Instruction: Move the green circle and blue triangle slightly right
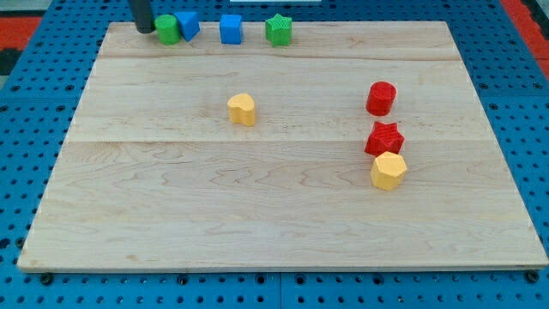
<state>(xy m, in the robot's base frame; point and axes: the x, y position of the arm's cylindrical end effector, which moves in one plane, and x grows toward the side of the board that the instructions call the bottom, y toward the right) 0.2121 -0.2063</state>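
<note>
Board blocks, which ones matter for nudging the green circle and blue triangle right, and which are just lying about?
In the job:
green circle
blue triangle
my tip, just left of the green circle

Lying about:
blue cube
green star
yellow block
red cylinder
red star
yellow hexagon

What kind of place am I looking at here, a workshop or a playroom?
Probably a robotics lab test bench. A pale wooden board lies on a blue perforated metal table, small coloured plastic blocks are scattered on it, and my tip, the dark rod's end, sits just left of the green circle block.
</note>
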